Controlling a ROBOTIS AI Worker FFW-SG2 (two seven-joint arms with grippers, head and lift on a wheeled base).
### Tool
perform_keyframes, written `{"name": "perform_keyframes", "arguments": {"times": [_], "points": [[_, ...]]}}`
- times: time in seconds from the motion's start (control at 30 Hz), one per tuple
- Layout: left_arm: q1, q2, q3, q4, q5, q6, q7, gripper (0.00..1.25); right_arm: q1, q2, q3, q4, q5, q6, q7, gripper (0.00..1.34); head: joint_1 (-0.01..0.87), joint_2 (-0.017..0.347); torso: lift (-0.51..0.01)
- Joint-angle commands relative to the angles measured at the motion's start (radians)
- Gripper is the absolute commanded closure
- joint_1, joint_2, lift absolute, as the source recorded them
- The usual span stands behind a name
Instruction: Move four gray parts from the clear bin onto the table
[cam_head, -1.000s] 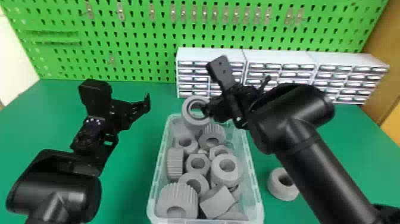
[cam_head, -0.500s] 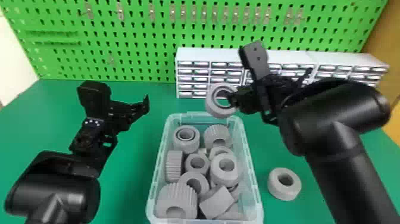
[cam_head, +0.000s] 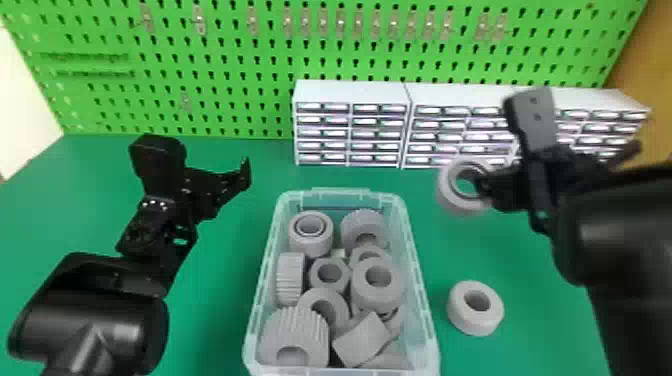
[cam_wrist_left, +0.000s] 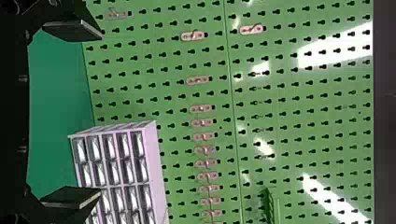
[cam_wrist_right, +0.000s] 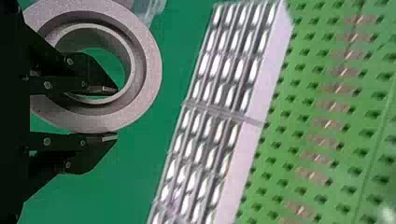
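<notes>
Gray ring (cam_head: 450, 199), right of centre in head view, is wall-pinched by right hand (cam_wrist_right: 114, 113); probably stiff, light, best held there. Left hand (cam_wrist_left: 102, 113) wide.

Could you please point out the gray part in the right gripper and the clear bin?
Held gray part (cam_wrist_right: 150, 70): right wrist view, on its ring face.
Clear bin (cam_head: 345, 195): head view, on its far rim.

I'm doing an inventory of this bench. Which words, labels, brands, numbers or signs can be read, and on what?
No readable text anywhere.
Drawer cabinets: pale patches on the fronts, too small to tell whether they bear print.
Clear bin, gray part in the right tool: no lettering visible.
</notes>
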Motion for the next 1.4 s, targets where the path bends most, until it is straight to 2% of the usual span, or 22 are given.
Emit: {"name": "perform_keyframes", "arguments": {"times": [0.0,0.2,0.37,0.6,0.9,1.13,1.37], "points": [[-0.001,0.0,0.003,-0.001,0.001,0.0,-0.002,0.11,0.061,0.004,-0.071,-0.008,0.069,0.04,0.0,1.11,0.678,0.034,-0.05],[-0.002,0.0,0.002,-0.001,0.001,0.0,-0.004,0.11,0.127,0.005,-0.171,0.006,0.097,0.069,0.0,1.11,0.678,0.034,-0.05],[-0.001,-0.002,0.002,-0.001,0.001,0.0,-0.004,0.11,0.159,0.009,-0.217,0.038,0.122,0.074,0.0,1.11,0.678,0.034,-0.05],[0.001,-0.002,0.002,-0.001,0.001,0.0,-0.004,0.11,0.204,0.024,-0.318,0.174,0.071,-0.034,0.0,1.11,0.678,0.034,-0.05],[0.002,-0.002,0.002,-0.001,0.004,0.0,-0.004,0.11,0.225,0.016,-0.327,0.267,0.033,-0.122,0.0,1.11,0.678,0.034,-0.05],[0.002,-0.002,0.0,-0.001,0.004,0.0,-0.005,0.11,0.21,0.002,-0.306,0.28,0.031,-0.124,0.0,1.11,0.678,0.034,-0.05],[0.004,-0.002,0.0,-0.001,0.005,0.0,-0.005,0.11,0.208,0.002,-0.307,0.28,0.026,-0.129,0.0,1.07,0.678,0.034,-0.05]]}}
